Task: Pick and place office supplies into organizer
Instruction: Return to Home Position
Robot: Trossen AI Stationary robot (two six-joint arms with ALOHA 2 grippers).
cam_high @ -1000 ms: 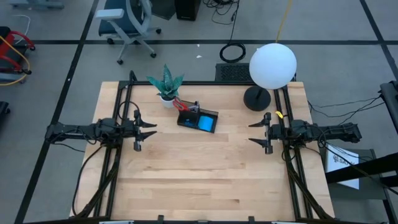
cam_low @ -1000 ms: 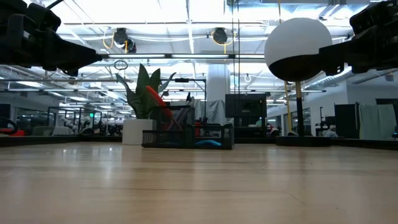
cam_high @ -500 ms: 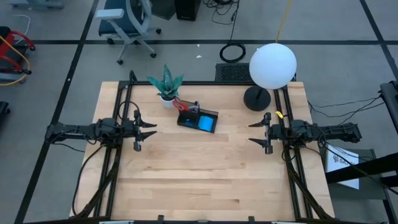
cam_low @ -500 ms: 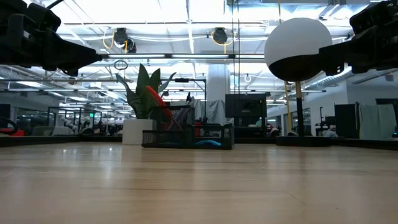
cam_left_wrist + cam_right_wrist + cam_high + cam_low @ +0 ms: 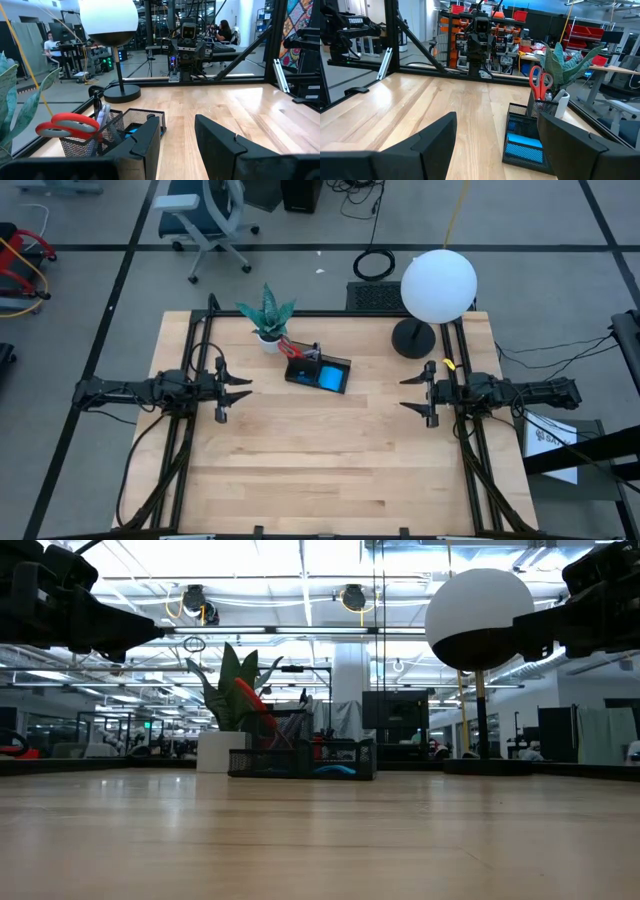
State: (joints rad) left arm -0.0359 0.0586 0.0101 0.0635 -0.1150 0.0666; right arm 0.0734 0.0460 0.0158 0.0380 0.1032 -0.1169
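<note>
Organizer (image 5: 318, 372): black mesh tray near table's back, beside plant (image 5: 266, 315); we see red scissors (image 5: 290, 347) upright, blue notepad (image 5: 328, 379) inside | left gripper (image 5: 249, 388), right gripper (image 5: 401, 393): level at opposite sides, fingers spread, empty.

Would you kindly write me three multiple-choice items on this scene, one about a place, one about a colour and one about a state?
1. Where are the scissors? A. upright in the back section of the organizer B. flat in its front tray C. outside it
2. What colour is the notepad in the front tray? A. red B. yellow C. bright blue
3. How are the left gripper and right gripper? A. both shut tight B. both open, empty C. one open, one shut
Answers: 1 A, red handles stick up from the mesh back; 2 C, blue shows in the tray; 3 B, both part open, nothing held.
</note>
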